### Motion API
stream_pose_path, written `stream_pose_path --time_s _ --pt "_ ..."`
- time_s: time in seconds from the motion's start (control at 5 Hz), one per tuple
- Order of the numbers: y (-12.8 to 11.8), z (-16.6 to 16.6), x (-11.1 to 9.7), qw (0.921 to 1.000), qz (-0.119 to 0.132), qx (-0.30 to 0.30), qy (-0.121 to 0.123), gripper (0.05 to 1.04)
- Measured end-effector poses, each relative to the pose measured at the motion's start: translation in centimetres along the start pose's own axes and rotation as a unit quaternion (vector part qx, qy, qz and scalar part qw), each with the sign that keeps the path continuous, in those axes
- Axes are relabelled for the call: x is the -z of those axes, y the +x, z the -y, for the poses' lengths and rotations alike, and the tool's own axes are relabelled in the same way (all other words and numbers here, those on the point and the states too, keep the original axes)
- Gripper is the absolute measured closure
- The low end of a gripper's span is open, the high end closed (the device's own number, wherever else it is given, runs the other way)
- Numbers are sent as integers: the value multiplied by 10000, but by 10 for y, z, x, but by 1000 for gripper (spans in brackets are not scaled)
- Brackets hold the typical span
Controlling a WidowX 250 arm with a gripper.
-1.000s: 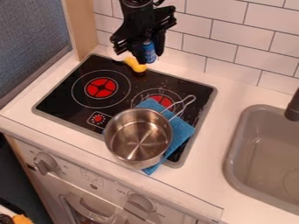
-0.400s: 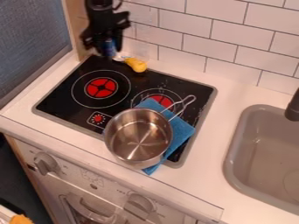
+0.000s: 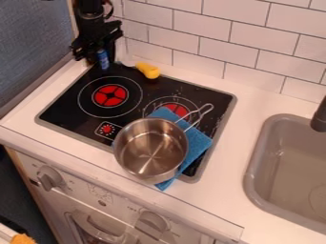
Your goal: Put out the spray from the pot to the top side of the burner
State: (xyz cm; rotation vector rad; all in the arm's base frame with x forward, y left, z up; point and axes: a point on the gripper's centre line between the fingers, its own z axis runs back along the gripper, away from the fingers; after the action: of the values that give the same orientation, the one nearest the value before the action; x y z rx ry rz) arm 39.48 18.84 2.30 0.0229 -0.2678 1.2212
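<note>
Look down on a smooth white counter, serving as level support for all the rest. Let into it, see a black glass stovetop with a grey rim, presumably the burner meant in the task. To the right of the stovetop, note a rounded grey sink, with no part in this job. At the stovetop's far left corner, find the black two-finger hand, pointing down, closed only to the width of its load, with a finger to either side.

Over the stovetop's near right part, find a shiny steel pot, with its wire handle turned towards the far right, out of the way of the hand. Beneath the pot, see a flat blue cloth, perhaps laid there as a pad. At the stovetop's far edge, right of the hand, see a yellow, rounded object, probably best left untouched.

Gripped in the hand, see the task's spray, a slim blue can, held roughly upright, likely so as to stand on its base once freed. Out of the pot already, and at the stovetop's top side: close to done, by this view. Cannot tell whether touching down. Probably needs lowering until steady, then a gentle release, to avoid tipping.
</note>
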Motion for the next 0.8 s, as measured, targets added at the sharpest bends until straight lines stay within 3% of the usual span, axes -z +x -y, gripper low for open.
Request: stream_pose_path --time_s 0.2,0.4,0.6,0.8 --pt "-3 -3 3 9999 -43 -105 54 550" --pt "-8 -9 5 9994 -32 -241 251 254" --pt "-15 -7 5 9993 -66 -234 271 79" --pt "-21 -7 4 9992 -103 -257 284 79"
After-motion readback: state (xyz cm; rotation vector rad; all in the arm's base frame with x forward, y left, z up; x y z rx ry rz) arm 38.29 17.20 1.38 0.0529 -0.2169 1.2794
